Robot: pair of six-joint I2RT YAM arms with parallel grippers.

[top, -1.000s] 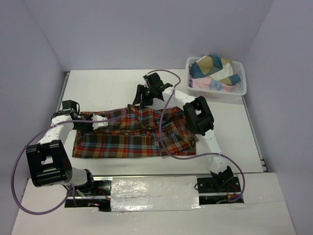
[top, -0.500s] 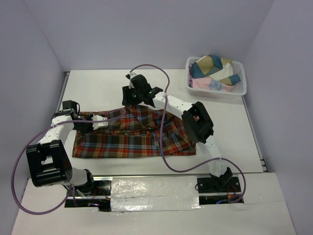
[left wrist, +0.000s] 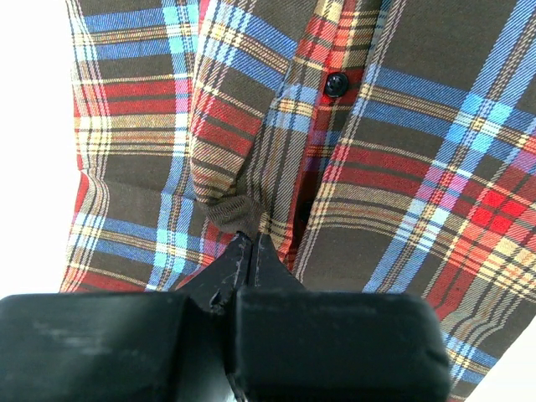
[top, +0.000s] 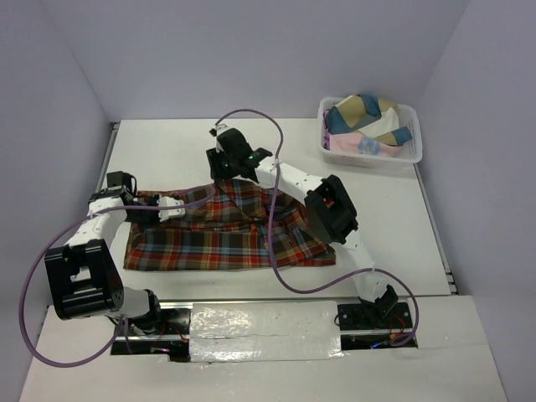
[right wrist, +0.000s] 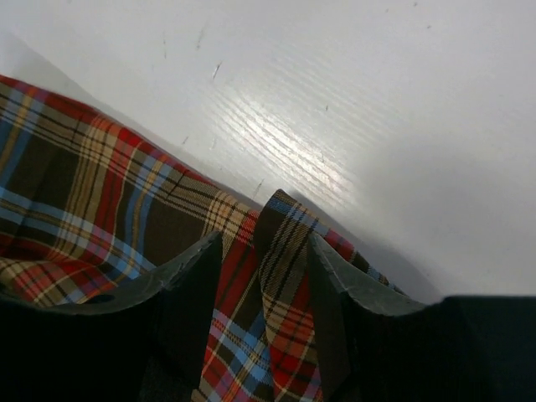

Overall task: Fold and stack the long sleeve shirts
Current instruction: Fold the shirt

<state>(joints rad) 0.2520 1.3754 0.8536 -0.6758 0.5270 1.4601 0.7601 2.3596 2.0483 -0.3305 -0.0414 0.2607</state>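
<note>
Top external view: one long sleeve shirt lies spread on the surface, with a pincer at each of two edges.
The left pincer is clenched on the shirt; in the left wrist view its tips meet on a small bunched fold of plaid, with the rest of the cloth fanning out ahead of them and a dark button further ahead. The right pincer sits at the shirt's far edge with its fingers spread; in the right wrist view a raised ridge of the plaid edge stands between them, and bare surface lies beyond. A white basket of other cloth stands well apart, off to the right pincer's right.
</note>
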